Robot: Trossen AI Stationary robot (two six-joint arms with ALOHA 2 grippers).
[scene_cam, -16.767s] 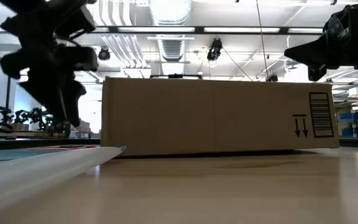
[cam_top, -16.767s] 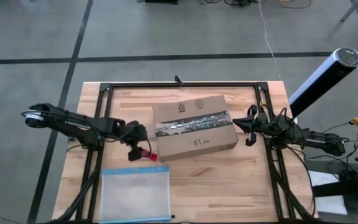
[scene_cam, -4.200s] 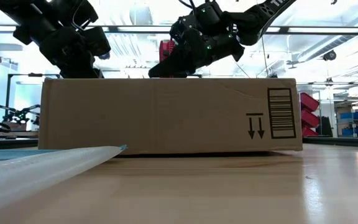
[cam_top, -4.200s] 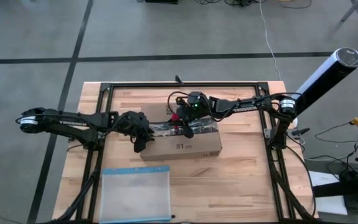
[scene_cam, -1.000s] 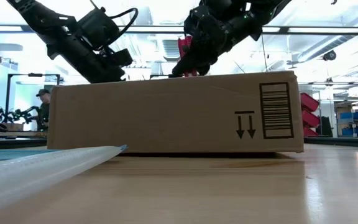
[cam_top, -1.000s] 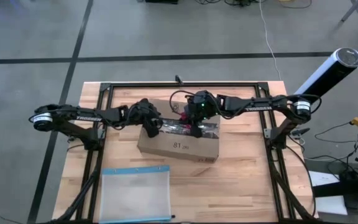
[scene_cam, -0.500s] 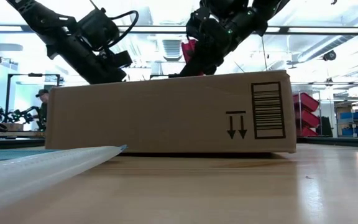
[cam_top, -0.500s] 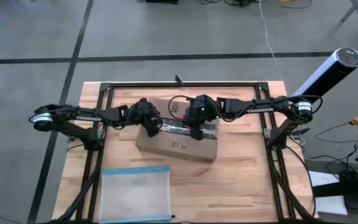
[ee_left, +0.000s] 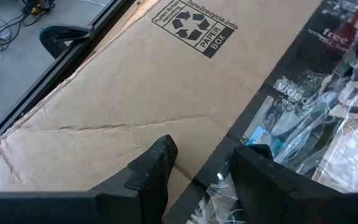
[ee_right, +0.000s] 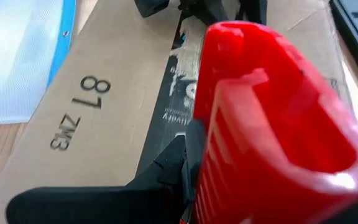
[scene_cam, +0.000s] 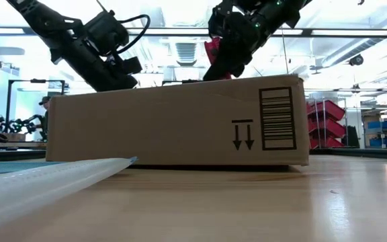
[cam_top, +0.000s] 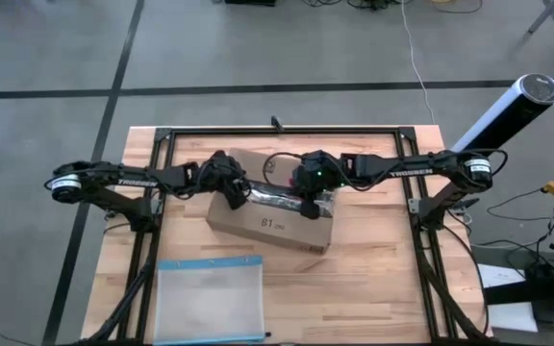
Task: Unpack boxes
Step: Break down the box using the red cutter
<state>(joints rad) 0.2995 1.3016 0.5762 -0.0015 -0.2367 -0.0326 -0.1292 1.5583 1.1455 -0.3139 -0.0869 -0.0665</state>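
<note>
The brown cardboard box lies flat on the table, turned a little askew, its top seam covered by torn shiny tape. My left gripper stands open on the box's left end, one finger on either side of the seam's edge. My right gripper is over the middle of the seam, shut on a small red tool. From the low view, both grippers come down onto the box top. My left gripper comes down slanting from the table's left, and its two spread fingertips rest on the box's top flap near the left end, beside the tape. The box lies flat on the table under them. My right gripper pinches the red tool's body between its fingers and points down at the taped seam. The tool's lower end is hidden by the gripper, so I cannot tell whether it touches the tape.
A clear plastic pouch with a blue edge lies flat near the table's front left. A black metal frame runs around the work area. Bare wood shows to the right of the box and in front of it.
My right gripper has moved with the red tool along the seam toward the table's right and near edges. The box has turned a little on the table, its right end swinging toward the near edge. My left gripper has stayed on the box's left end.
</note>
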